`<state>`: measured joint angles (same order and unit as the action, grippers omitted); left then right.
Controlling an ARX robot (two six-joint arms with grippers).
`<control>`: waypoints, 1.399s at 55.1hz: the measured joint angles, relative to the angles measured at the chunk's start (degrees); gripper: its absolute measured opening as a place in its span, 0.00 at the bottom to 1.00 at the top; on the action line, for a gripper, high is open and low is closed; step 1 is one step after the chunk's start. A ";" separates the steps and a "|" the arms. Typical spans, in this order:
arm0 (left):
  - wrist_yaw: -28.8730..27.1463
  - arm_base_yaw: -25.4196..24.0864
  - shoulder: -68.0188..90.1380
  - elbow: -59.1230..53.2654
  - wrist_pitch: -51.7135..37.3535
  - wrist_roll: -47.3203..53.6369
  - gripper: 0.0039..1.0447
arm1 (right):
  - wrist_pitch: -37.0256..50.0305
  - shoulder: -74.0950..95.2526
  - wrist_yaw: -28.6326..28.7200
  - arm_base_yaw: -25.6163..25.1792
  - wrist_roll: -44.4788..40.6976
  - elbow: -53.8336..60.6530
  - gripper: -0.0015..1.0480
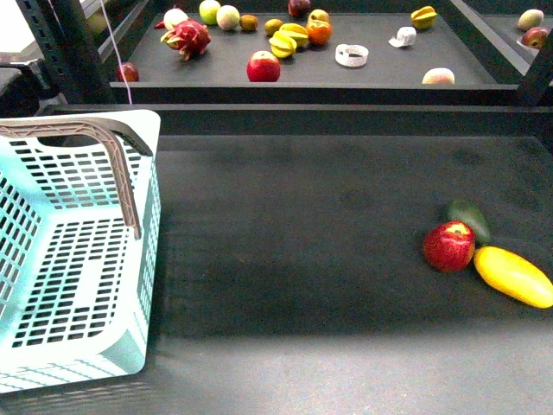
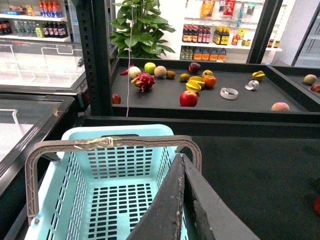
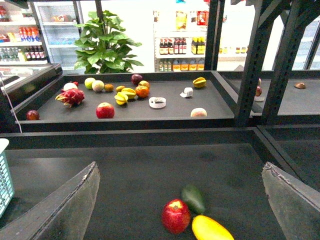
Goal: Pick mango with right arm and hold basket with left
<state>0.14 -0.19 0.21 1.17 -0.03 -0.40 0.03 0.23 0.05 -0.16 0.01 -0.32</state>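
Plastic basket (image 2: pixel 125 131), maybe taped, left-wrist view

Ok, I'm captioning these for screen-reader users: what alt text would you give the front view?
A yellow mango lies near the right edge of a dark table, beside a red apple and a dark green fruit. A turquoise basket with a grey-brown handle stands at the left edge, and a shelf behind holds assorted fruit.

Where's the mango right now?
Front view: the mango lies at the dark shelf's right edge, just right of the red apple, with the dark green fruit behind.
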 joint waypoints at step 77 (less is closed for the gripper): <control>-15.89 6.84 95.01 30.84 -35.36 -52.72 0.92 | 0.00 0.00 0.02 0.07 0.00 0.00 0.92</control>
<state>-15.75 6.66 95.22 32.01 -35.40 -53.12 0.03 0.23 0.08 -0.10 0.01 -0.32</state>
